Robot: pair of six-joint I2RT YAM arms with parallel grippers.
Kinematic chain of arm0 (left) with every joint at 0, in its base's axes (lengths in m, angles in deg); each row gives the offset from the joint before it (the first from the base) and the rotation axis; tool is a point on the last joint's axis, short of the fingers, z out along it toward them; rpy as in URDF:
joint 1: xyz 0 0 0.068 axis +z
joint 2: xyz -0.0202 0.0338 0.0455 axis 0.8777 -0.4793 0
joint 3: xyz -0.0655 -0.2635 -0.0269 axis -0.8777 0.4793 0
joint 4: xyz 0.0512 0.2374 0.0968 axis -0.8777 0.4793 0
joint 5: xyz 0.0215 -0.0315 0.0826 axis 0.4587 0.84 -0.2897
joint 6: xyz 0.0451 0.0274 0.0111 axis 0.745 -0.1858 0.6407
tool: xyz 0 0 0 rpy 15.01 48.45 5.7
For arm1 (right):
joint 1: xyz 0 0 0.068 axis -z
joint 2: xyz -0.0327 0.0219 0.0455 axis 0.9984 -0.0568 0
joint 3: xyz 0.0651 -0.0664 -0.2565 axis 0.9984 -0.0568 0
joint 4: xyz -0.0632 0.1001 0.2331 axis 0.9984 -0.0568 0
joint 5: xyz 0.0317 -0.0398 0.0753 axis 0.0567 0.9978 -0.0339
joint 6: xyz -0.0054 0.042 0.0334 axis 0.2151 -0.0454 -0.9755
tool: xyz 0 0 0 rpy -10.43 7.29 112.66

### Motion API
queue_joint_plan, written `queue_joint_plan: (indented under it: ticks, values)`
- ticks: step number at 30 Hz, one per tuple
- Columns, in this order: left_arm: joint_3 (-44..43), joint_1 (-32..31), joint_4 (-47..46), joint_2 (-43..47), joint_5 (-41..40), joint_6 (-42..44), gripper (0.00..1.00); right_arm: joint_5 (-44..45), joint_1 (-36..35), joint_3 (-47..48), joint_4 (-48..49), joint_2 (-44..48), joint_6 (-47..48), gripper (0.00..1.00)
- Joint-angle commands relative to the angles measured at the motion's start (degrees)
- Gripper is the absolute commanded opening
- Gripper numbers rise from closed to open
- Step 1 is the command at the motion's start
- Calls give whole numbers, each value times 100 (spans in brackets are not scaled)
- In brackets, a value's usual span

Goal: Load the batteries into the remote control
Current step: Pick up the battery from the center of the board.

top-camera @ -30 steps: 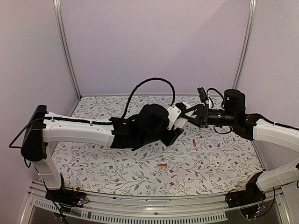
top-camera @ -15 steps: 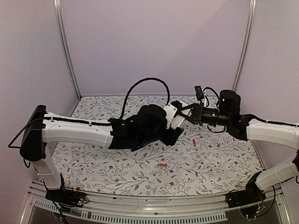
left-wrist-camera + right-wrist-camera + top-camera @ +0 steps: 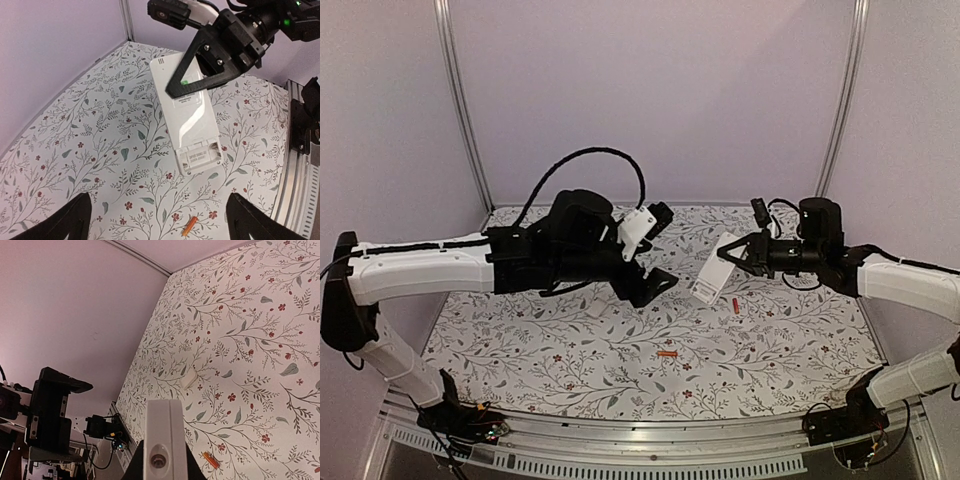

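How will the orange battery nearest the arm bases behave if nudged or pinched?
The battery lies on its side, a tiny cylinder on the flat table, so a nudge would likely roll it. It looks rigid and light; its small round body could slip from a pinch.

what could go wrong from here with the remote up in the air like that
The right gripper pinches the remote control by one end, in mid-air; it may pivot or slip. The open left gripper would have to pinch a tiny battery lying flat on the table; it could roll away.
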Motion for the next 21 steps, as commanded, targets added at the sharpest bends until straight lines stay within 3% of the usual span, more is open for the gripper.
queue_joint_plan:
  ticks: [1, 4, 12, 21]
  values:
    - [-431, 52, 2036, -507, 1048, 987, 86, -222, 25, 86, -1398, 281, 973, 0]
    - [-914, 3, 2720, -1068, 1228, 1318, 71, -212, 74, 78, -1840, 386, 1280, 0]
    - [-1940, -256, 3791, -2379, 1328, 1921, 61, -422, 542, -174, -2365, 401, 1527, 0]
    - [-2728, -265, 4199, -3359, 1040, 2222, 45, -624, 835, -281, -2411, 349, 1571, 0]
